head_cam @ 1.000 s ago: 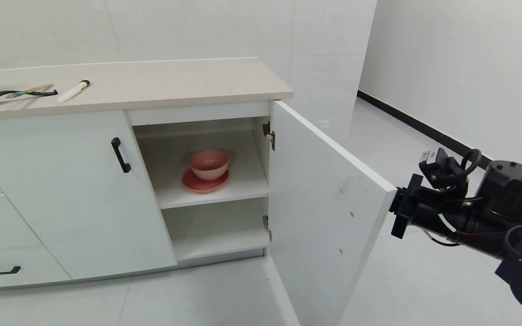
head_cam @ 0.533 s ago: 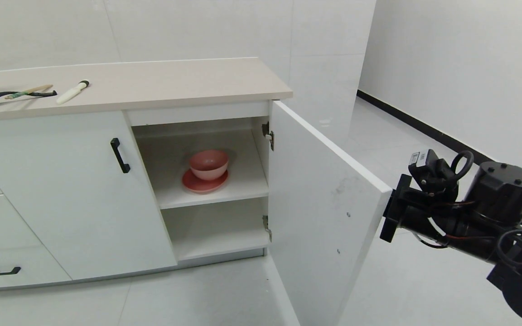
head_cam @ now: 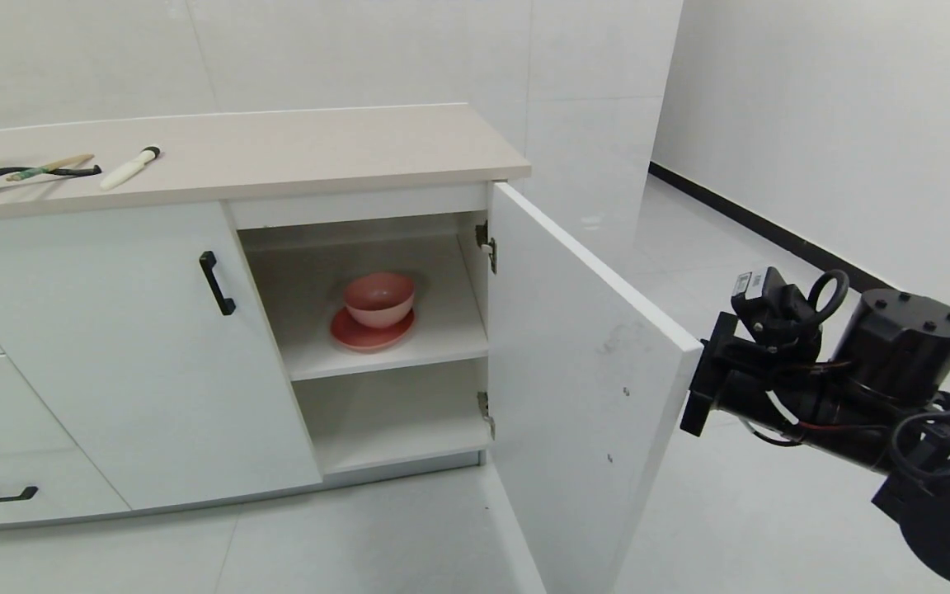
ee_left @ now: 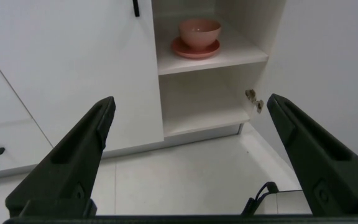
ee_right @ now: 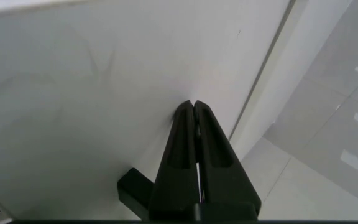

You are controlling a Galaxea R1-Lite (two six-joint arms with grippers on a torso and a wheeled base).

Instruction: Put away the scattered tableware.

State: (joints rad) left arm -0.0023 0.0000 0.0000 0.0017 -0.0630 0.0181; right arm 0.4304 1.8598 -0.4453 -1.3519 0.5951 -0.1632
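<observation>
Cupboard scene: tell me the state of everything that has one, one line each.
Right cupboard door, open, swung wide.
Left cupboard door, shut.
Drawers, shut.
Plate, flat on the upper shelf.
Bowl, upright, sitting on the plate.
Left gripper, open.
Right gripper, shut, tips against the open door's outer face.

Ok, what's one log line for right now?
right gripper shut, tips at open cabinet door | left gripper open, empty | pink bowl on plate, upper shelf
</observation>
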